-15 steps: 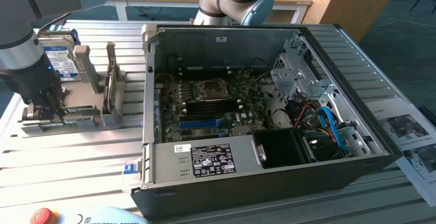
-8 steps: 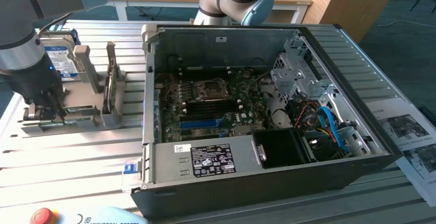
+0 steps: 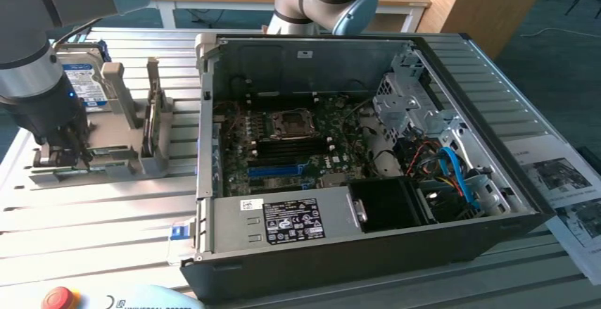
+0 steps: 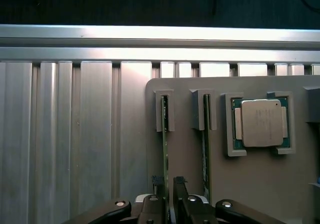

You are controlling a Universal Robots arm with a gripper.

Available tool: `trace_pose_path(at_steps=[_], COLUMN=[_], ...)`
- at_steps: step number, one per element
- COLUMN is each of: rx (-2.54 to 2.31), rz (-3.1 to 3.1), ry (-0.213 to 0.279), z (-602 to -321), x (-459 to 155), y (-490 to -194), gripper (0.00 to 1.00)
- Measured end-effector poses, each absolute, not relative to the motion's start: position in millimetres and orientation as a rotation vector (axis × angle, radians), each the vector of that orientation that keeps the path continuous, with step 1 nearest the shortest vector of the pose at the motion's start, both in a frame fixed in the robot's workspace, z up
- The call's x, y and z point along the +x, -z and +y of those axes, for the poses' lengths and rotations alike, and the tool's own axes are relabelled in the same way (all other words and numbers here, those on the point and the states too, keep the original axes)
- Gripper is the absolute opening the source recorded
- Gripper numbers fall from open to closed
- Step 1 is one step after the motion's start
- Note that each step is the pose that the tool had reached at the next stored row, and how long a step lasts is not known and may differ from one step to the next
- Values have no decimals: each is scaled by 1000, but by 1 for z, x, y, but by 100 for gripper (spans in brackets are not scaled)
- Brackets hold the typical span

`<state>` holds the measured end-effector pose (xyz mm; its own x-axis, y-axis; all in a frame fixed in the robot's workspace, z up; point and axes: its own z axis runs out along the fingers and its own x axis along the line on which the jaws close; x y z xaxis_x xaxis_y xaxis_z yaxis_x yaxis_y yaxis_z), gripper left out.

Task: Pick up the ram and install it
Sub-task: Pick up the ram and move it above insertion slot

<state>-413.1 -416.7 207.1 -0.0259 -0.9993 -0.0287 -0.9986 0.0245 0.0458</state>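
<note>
In the exterior view, the dark two-fingered gripper [image 3: 61, 150] on the grey robot arm [image 3: 28, 62] is down at a grey plastic parts holder [image 3: 112, 162]. The holder stands on the ribbed aluminium table [image 3: 94, 217], at the exterior view's left. A boxy silver hard drive with a blue label [image 3: 86, 87] stands on edge in the holder's far end.

Beside the holder lies a black desktop computer case [image 3: 376, 263] with its side panel off. Inside it are a green motherboard [image 3: 281, 155] with a bare square processor socket [image 3: 286, 122], a silver power supply with a black label [image 3: 286, 221], a black fan shroud [image 3: 390, 203], a silver drive cage [image 3: 413, 105] and blue cables [image 3: 452, 172]. A red stop button [image 3: 58, 298] sits at the table's near edge.

In the wrist view, the holder [image 4: 190, 194] has two narrow slots side by side. Each slot holds a long, thin green circuit-board stick seen edge-on. The ram [image 4: 165, 134] is in the slot nearer the bare table [image 4: 75, 134], and the second stick [image 4: 205, 134] is in the next slot. Beyond them, a small square silver processor chip [image 4: 259, 123] lies flat in its own square pocket.

The gripper [image 4: 167, 204] straddles the ram, with one fingertip [image 4: 180, 189] on each side of the board. The jaws stand only narrowly apart. A thin dark gap shows between the board and one finger, so they are not clamped on it. The ram sits in its slot.
</note>
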Motion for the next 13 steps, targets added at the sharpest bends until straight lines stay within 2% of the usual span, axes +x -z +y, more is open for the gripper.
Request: trace_pose_path(at_steps=[13], rx=[2186], rz=[-2238], ry=[83], z=[-417], x=[-409], y=[-207], gripper=[21])
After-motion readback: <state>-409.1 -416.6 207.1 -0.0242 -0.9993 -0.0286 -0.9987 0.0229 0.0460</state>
